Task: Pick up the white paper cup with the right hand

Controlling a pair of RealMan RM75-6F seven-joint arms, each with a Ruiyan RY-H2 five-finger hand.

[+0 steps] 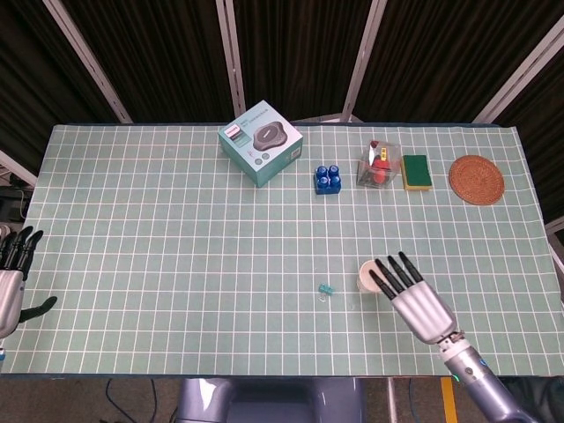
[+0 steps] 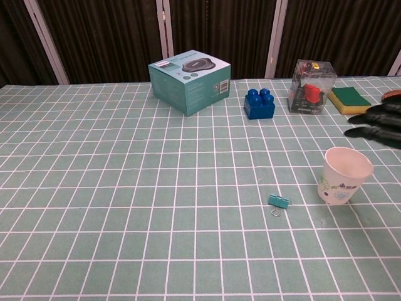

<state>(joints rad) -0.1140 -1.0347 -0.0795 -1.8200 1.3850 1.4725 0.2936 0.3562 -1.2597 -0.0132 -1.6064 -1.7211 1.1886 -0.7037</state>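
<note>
The white paper cup [image 2: 344, 175] stands upright right of the table's middle, toward the front, its mouth open upward. In the head view my right hand [image 1: 410, 296] reaches in from the front right with its dark fingers spread over the cup [image 1: 364, 282], covering part of its rim. In the chest view the right hand's fingers [image 2: 380, 124] stretch in from the right edge above and behind the cup, with a gap between them and it. The hand holds nothing. My left hand [image 1: 11, 278] hangs at the table's left edge, fingers apart and empty.
A small teal binder clip [image 1: 326, 290] lies just left of the cup. Along the back stand a teal box [image 1: 260, 141], a blue block [image 1: 328, 178], a clear box with a red item [image 1: 379, 165], a green-yellow sponge [image 1: 415, 172] and a cork coaster [image 1: 476, 179].
</note>
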